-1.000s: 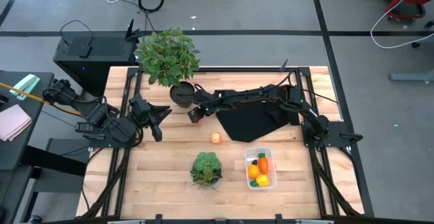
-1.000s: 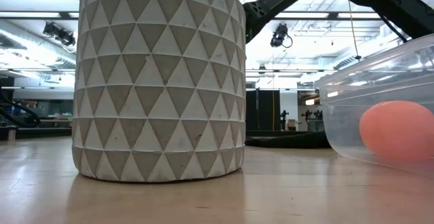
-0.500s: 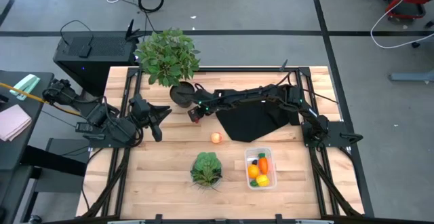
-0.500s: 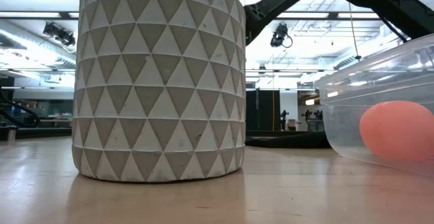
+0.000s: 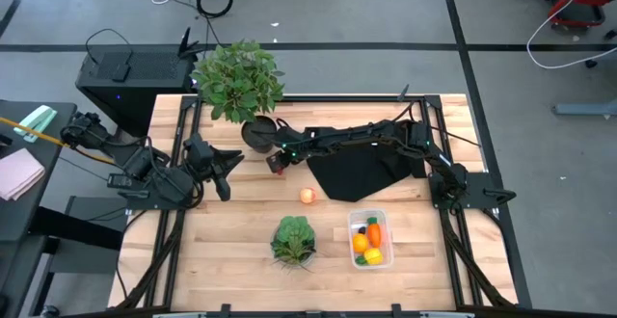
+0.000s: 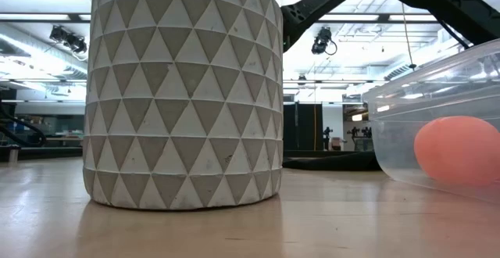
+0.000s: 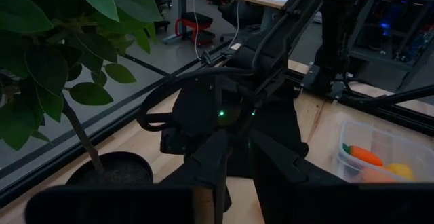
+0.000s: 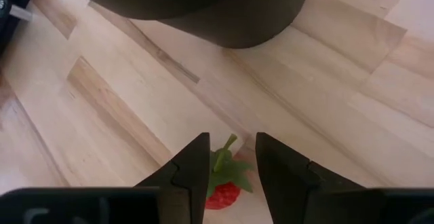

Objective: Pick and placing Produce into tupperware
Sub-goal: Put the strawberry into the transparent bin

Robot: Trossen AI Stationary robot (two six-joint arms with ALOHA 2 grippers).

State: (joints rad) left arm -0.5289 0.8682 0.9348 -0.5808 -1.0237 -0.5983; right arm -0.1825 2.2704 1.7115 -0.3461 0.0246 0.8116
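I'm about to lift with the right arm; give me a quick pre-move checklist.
1. Red piece between right gripper jaws: ok.
2. Jaws firmly shut on it: cannot tell.
3. Clearance from plant pot: not ok, it is close ahead.
4. Tupperware has room: ok; carrot, yellow piece and orange ball inside.
5. Peach ball still out on the table: ok, next pick.
6. Left gripper clear of the path: ok.

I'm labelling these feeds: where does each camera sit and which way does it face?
High: overhead, straight down; both arms, tupperware.
Low: table height, level; plant pot, an arm overhead.
Left wrist: on the left arm, past its fingers toward the right arm.
Right wrist: right gripper over red strawberry.
Tupperware shows in high, low and left wrist views.
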